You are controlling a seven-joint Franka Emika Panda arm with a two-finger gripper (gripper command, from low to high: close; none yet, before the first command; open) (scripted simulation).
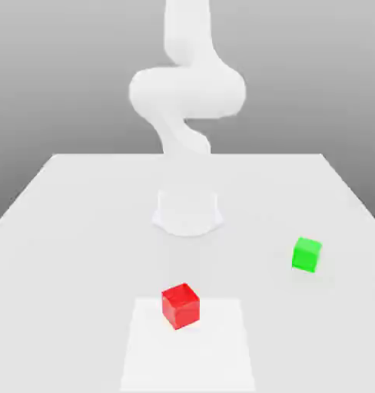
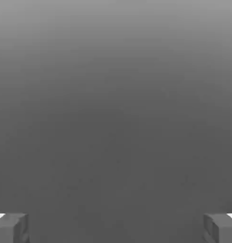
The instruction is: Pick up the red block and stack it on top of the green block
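A white patch (image 1: 188, 361) is seen at the near edge of the exterior view, with the red block (image 1: 180, 306) set at its far edge, left of centre. The green block (image 1: 306, 255) is placed farther off, to the exterior view's right, on the pale table (image 1: 91, 253). The gripper (image 2: 116, 228) is spread open, with nothing grasped. Beyond, a grey backdrop (image 1: 298, 77) is seen.

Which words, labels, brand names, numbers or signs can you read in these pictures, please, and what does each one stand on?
There are none to read: no lettering, number or sign can be made out on the red block, the green block, the table, the white patch or the arm.
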